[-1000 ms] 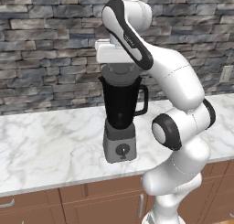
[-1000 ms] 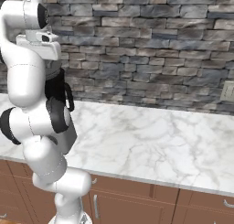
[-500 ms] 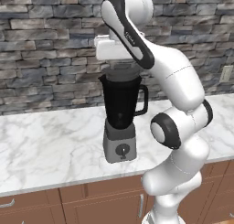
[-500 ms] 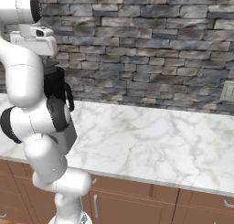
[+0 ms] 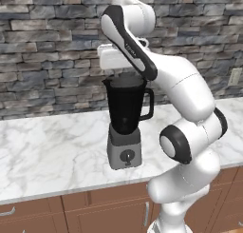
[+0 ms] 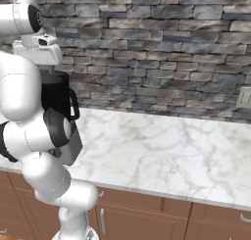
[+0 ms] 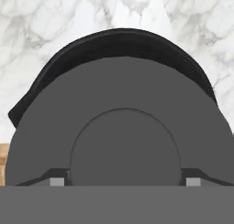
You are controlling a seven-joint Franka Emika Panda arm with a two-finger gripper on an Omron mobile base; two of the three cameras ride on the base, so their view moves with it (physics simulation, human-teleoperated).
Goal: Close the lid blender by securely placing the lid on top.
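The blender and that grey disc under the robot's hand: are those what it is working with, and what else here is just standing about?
Part of the job:
- blender, standing on the counter
- lid, a dark-grey disc right under the hand, above the jar's rim
- pincer, fingertips either side of the lid's raised centre

Just there:
- marble counter
- stone wall
- wall outlet
- wooden cabinets

I count one blender (image 5: pixel 124 121), one lid (image 7: pixel 121 131), one wall outlet (image 6: pixel 243 99) and several drawer handles (image 6: pixel 244 217).
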